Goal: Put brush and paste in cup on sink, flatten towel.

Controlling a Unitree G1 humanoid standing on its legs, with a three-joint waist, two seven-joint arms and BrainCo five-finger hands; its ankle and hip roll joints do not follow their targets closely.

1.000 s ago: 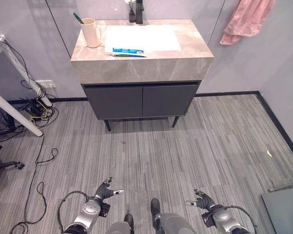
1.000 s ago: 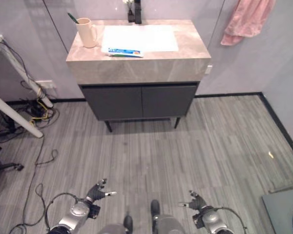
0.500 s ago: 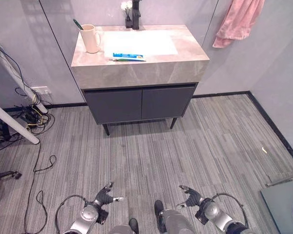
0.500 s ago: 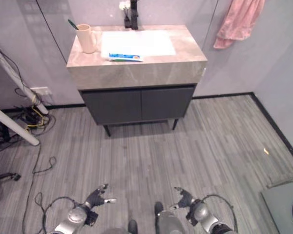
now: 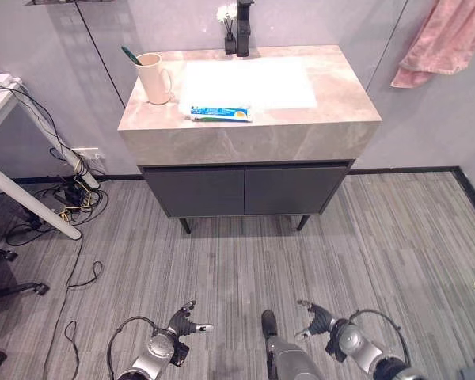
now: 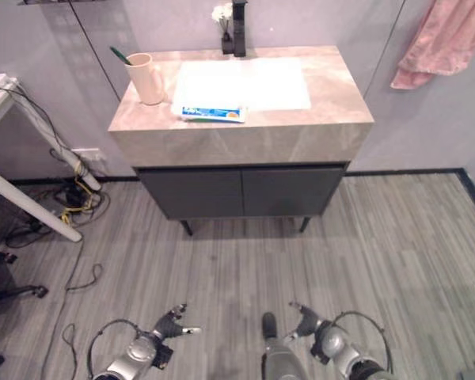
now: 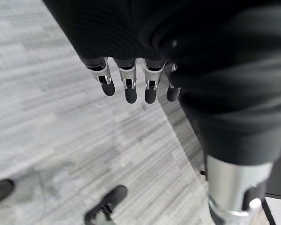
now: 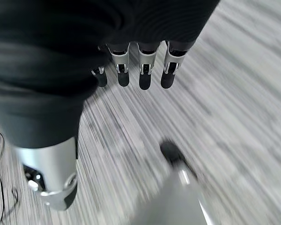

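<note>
Both arms are being held low, well short of the sink cabinet [image 5: 245, 186]. Left hand [image 5: 182, 321] is being kept off to the cabinet's left side, fingers [image 7: 126, 86] relaxed, nothing gripped. Right hand [image 5: 321, 321] is being kept toward its right side, fingers [image 8: 143, 75] likewise straight and empty.

cup [image 5: 152, 77] w/ brush [image 5: 130, 55] left on sink [image 5: 245, 131] | paste [image 5: 218, 113] front | towel [image 5: 451, 37] right wall

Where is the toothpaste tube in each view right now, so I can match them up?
Left eye view: tube lies flat on the counter's front edge, right of the cup.
Right eye view: tube in the same spot, before the basin.
Left wrist view: floor, no tube.
Right wrist view: floor, no tube.
Shared landmark: the cup.
</note>
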